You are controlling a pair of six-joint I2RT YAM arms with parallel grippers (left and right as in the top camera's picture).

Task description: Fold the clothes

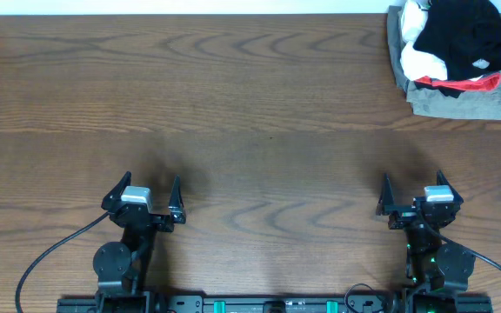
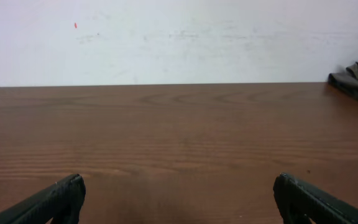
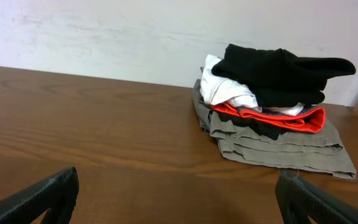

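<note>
**Operator:** What is sitting on the left?

**Technician:** The left gripper [image 1: 153,181] is sitting near the front edge of the table [image 1: 250,113], left of centre. Its jaws are standing wide apart and gripping nothing. Bare wood is running from its fingertips to the far edge, where the wall [image 2: 179,37] is rising.

**Operator:** And the centre?

**Technician:** Open wood is stretching between the two arms and ahead of them, across the full depth of the table.

**Operator:** The right side?

**Technician:** The right gripper [image 1: 412,178] is sitting near the front edge, right of centre, level with the left one. Its jaws are likewise standing apart and holding nothing.

**Operator:** Where is the T-shirt lying?

**Technician:** The T-shirt [image 1: 464,30] is lying crumpled on top of a pile in the far right corner. It is well apart from both grippers, ahead of the right one and further right.

**Operator:** What is lying around it?

**Technician:** A white garment [image 1: 420,56] is bulging out from under its left side. A red cloth [image 1: 464,84] is showing as a strip along the near side. A grey garment [image 1: 459,103], folded, is lying at the bottom on the table, and its edges are projecting past the rest. The pile is sitting close to the far and right edges. Bare wood is running from the right gripper to the pile.
</note>
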